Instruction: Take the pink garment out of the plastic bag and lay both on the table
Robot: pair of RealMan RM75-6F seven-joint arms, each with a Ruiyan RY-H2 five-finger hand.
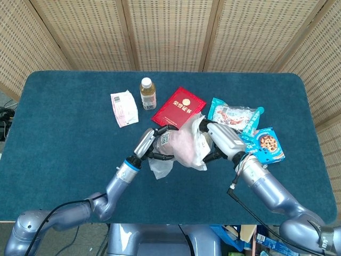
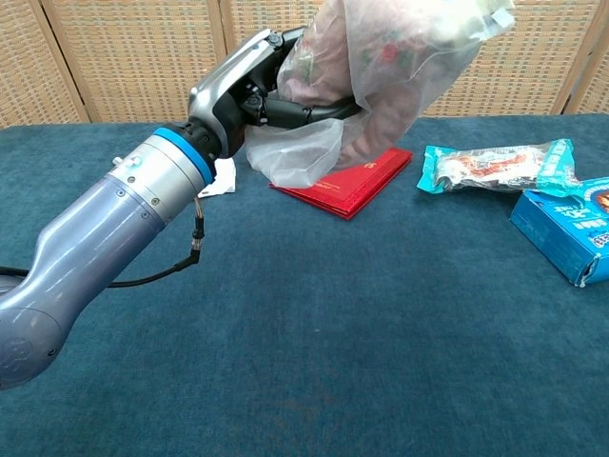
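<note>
A clear plastic bag [image 1: 184, 148] [image 2: 400, 57] with the pink garment [image 1: 181, 143] [image 2: 328, 48] inside hangs above the table's middle. My left hand [image 1: 154, 145] [image 2: 252, 86] grips the bag's left side, fingers curled around plastic and cloth. At the bag's right end, my right hand [image 1: 219, 141] has its fingers closed on the plastic. The chest view shows nothing of that right hand. A loose flap of bag [image 1: 160, 166] [image 2: 285, 157] dangles below the left hand.
A red booklet [image 1: 178, 106] [image 2: 347, 181] lies just behind the bag. A snack packet [image 1: 234, 116] [image 2: 495, 167] and a blue biscuit box [image 1: 264, 144] [image 2: 571, 224] lie to the right. A bottle [image 1: 147, 93] and a pink-white packet [image 1: 123, 108] stand at the back left.
</note>
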